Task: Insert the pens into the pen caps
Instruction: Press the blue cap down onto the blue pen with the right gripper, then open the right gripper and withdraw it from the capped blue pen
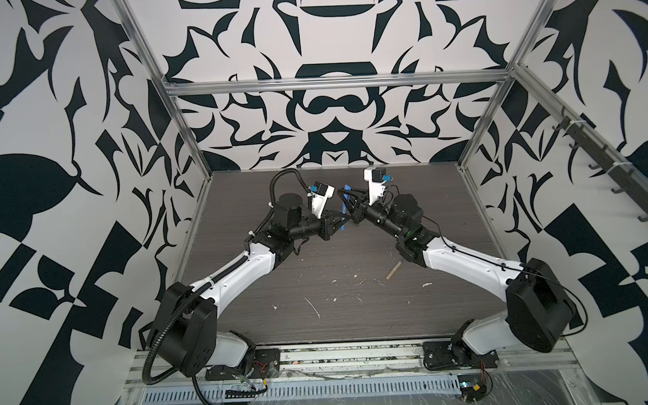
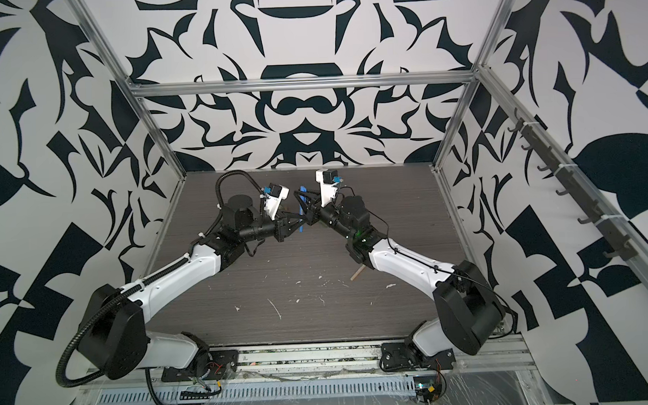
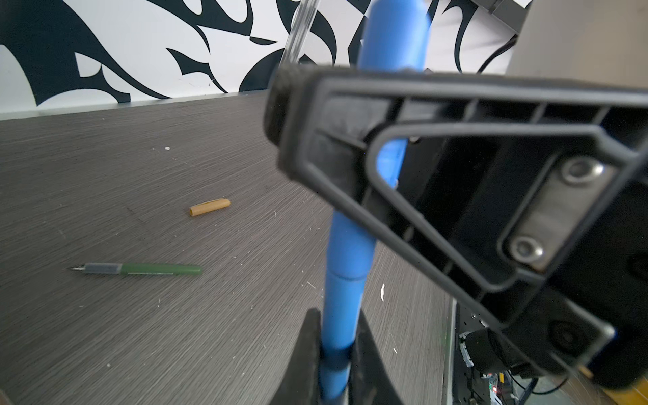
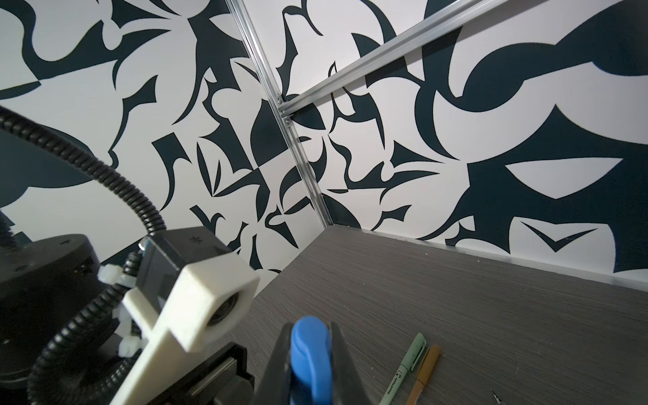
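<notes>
- Gripped the blue pen (image 3: pixel 345 252) by one end in the closed left gripper (image 3: pixel 336 354).
- Pinched the blue cap (image 4: pixel 308 336) in the closed right gripper (image 4: pixel 310 366), in line with the pen, above the table (image 3: pixel 105 175); could not tell how deep.
- Spotted, apart on the table, a dark green pen (image 3: pixel 140 269) and an ochre cap (image 3: pixel 209 207).
- Spotted, side by side, a pale green pen (image 4: pixel 406 364) and a brown pen (image 4: pixel 424 375).

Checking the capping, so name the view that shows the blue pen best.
Left wrist view: the blue pen runs almost full length, close up, with its seam visible. The right wrist view shows only one rounded blue end; both top views show thin slivers.
</notes>
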